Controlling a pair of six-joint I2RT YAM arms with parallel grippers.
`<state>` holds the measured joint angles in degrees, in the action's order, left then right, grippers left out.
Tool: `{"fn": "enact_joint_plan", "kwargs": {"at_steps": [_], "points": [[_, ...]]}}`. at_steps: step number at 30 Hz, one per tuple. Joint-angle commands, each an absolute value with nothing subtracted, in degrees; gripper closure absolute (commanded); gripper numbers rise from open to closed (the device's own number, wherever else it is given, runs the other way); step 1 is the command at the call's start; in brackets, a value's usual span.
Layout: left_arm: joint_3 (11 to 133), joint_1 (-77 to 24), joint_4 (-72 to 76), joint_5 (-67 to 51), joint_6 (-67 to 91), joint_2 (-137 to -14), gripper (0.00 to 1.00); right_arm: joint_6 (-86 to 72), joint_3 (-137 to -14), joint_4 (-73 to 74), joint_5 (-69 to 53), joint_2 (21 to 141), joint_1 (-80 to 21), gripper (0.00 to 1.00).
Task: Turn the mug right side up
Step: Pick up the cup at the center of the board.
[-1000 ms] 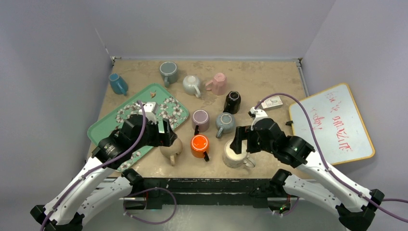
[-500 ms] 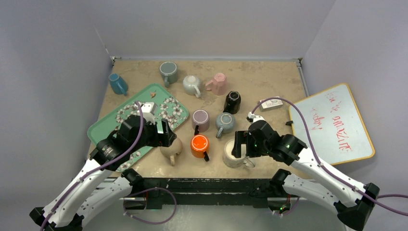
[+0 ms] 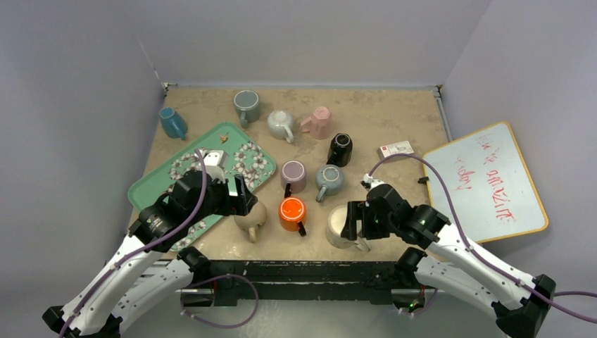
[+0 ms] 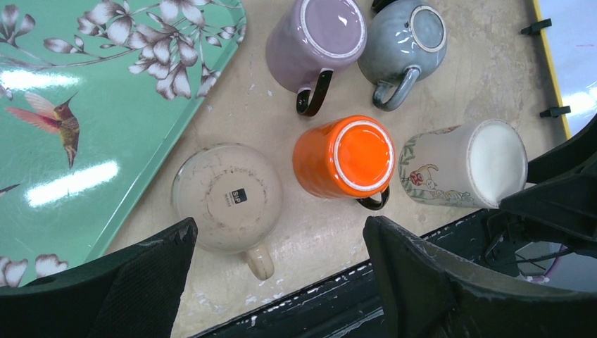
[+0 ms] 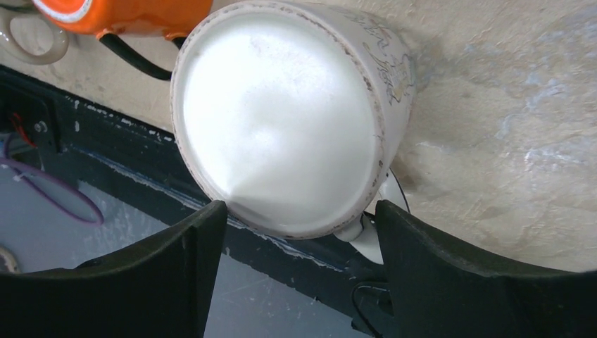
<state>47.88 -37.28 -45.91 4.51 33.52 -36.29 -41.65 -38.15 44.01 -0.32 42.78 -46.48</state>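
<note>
Setting: grey walls (image 3: 303,35) enclose a tan, mottled table (image 3: 380,120) seen from above.
Whiteboard (image 3: 486,183): lies at the right of the frame, off the table's right edge, yellow-framed, with red writing.
Tray (image 3: 155,184): green with flowers and a hummingbird, set at an angle left of centre.
Left gripper (image 4: 280,232): hangs over the beige mug (image 4: 227,197) at lower left of centre, jaws spread wide with nothing between them.
Right gripper (image 5: 301,208): low at bottom right of centre, jaws straddling the base end of the floral mug (image 5: 281,120), a finger close on each side. I cannot tell whether they press it.
Floral mug: cream with a flower print, at the table's front edge, just right of the orange mug (image 3: 291,211). It is upside down, white base facing the right gripper, handle low toward the table edge.
Orange mug: base up, black handle, between the beige and floral mugs.
Beige mug: base up, just beside the tray's near edge.
Purple mug (image 3: 293,173), grey mug (image 3: 329,178): base up, side by side above the orange one.
Black mug (image 3: 341,148): above the grey mug.
Card (image 3: 396,148): small, white, near the whiteboard's upper left corner.
</note>
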Motion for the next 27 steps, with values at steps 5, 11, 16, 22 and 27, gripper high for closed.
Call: {"fn": "enact_joint_plan", "kwargs": {"at_steps": [5,11,16,22,27], "points": [[47.5,-37.5,-43.7,4.6,34.2,-36.0,0.13,-43.5,-35.0,42.2,-6.0,41.8,-46.6,0.31],[47.7,-37.5,-43.8,4.5,34.1,-36.6,0.13,-43.0,-36.0,45.5,-1.4,42.2,-47.6,0.36],[47.6,-37.5,-43.7,4.5,34.1,-36.7,0.13,-42.4,-34.9,44.0,-2.4,41.8,-48.5,0.29],[47.8,-37.6,-43.8,4.3,33.9,-36.8,0.13,-41.5,-34.8,43.2,-4.4,41.4,-49.0,0.22],[47.6,-37.6,-43.7,4.5,34.1,-36.4,0.13,-41.9,-35.4,45.4,-1.5,42.0,-49.9,0.31]]}}
